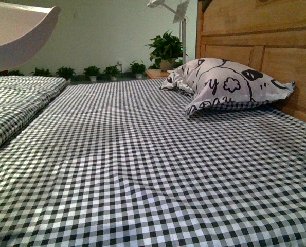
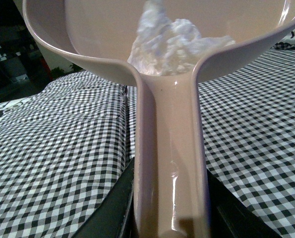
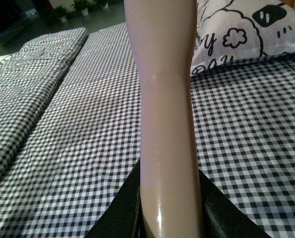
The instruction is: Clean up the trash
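Presently, step in hand: I judge I am carrying the loaded pan off the bed toward a bin, which no view shows.
Trash: small crumpled wad of white paper (image 2: 169, 42) lies inside the beige-pink plastic dustpan (image 2: 102, 29), low in the bowl, against the mouth of its handle channel.
Left hand: the left hand (image 2: 169, 218) is clamped on the dustpan's long grooved handle; its dark jaws stand tight against both sides of the handle.
Right hand: the right hand (image 3: 169, 213) pinches a smooth beige-pink plastic handle (image 3: 162, 99) of a second tool, whose working end lies out of view; I take it for the brush.
Bed: black-and-white gingham bedsheet (image 1: 142, 170) shows no trash in the front view; the white pillow with black cartoon print (image 1: 230, 85) rests by the wooden headboard (image 1: 266, 36).
Pan in the front view: only its pale rim shows, raised at the upper left, well apart from the sheet.
Doing it well: I would keep the bowl level or slightly handle-low, travel slowly without wrist roll, and tip only once over the bin.
Risk: the light wad could roll out along the handle channel or be flicked off by a jerk.
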Action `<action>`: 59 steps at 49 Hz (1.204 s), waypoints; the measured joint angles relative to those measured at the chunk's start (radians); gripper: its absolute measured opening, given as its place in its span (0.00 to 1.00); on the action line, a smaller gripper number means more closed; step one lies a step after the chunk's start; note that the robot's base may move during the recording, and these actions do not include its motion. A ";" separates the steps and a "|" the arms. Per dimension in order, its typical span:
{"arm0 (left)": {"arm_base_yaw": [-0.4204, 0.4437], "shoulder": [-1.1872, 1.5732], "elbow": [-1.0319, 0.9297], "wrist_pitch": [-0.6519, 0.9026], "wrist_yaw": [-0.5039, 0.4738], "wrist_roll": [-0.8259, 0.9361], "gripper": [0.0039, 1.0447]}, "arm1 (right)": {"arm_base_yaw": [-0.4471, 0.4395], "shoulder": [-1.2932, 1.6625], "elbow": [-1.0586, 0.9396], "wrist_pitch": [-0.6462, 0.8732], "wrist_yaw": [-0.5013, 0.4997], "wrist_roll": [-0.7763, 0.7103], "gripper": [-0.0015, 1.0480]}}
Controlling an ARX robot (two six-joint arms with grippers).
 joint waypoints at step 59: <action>-0.097 -0.451 -0.256 -0.197 -0.179 -0.208 0.26 | -0.158 -0.271 -0.066 -0.116 -0.211 0.060 0.19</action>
